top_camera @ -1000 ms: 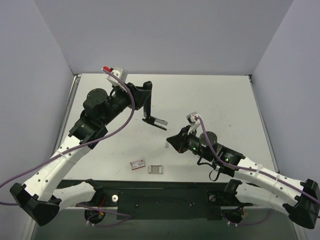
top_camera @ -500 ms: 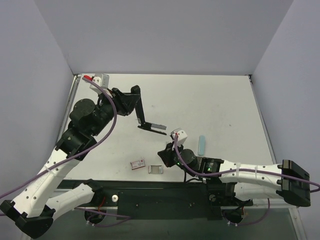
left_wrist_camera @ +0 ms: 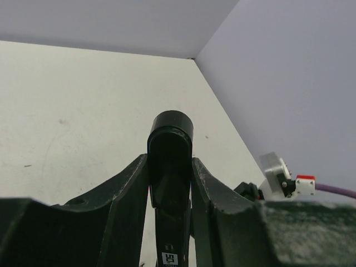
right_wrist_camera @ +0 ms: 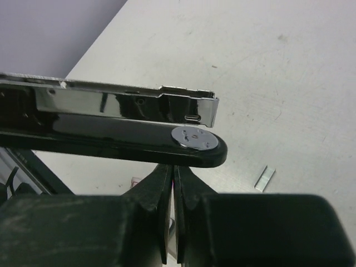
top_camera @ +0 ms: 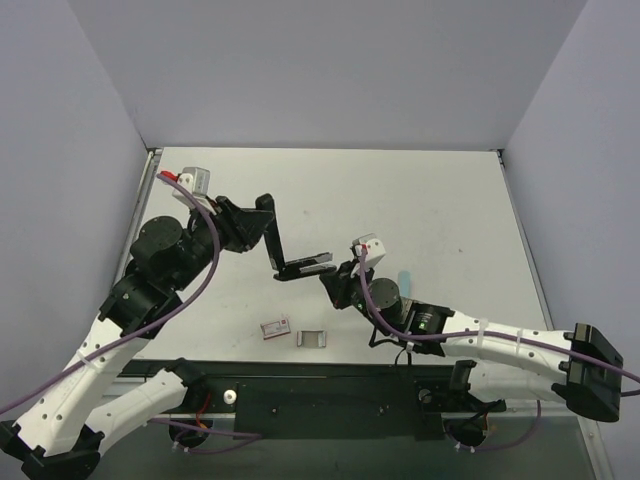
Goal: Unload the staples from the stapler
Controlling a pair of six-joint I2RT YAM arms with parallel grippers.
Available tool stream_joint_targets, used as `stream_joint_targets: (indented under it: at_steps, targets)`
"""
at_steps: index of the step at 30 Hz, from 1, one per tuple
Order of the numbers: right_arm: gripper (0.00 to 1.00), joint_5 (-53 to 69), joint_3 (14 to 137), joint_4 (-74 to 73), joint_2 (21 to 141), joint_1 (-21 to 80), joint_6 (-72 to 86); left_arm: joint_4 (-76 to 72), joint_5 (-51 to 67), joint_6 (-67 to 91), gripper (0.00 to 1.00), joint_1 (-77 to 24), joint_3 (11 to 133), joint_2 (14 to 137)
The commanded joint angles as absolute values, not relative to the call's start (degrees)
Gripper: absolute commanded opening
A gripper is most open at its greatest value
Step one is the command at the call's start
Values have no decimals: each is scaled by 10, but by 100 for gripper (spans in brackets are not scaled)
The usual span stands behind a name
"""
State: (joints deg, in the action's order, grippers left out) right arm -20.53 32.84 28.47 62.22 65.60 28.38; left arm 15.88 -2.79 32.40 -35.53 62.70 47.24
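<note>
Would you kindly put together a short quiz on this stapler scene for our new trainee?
1. True or false: the stapler is closed.
2. Which gripper clamps the stapler's black top arm? A. left B. right C. neither
3. Fill in: in the right wrist view, a loose strip of staples lies on the ___.
Key: 1. False, it is hinged open. 2. A, the left gripper. 3. table.

The black stapler (top_camera: 300,266) hangs hinged open, chrome magazine (right_wrist_camera: 122,103) exposed.
</note>
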Motion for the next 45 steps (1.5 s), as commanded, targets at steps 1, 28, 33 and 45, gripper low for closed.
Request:
stream_joint_targets:
  at_steps: [1,28,33,45]
  targets:
    - [0,-200,368,299,599,630,237,132,27,354,0,-357,625,451]
    - [0,-48,424,-17,394,604,132,-25,376,365,0,-358,530,461]
    - [0,38,428,-112,356,604,132,-67,427,369,0,-359,514,464]
    - [0,214,428,-156,334,604,141,-124,503,384,0,-377,490,481]
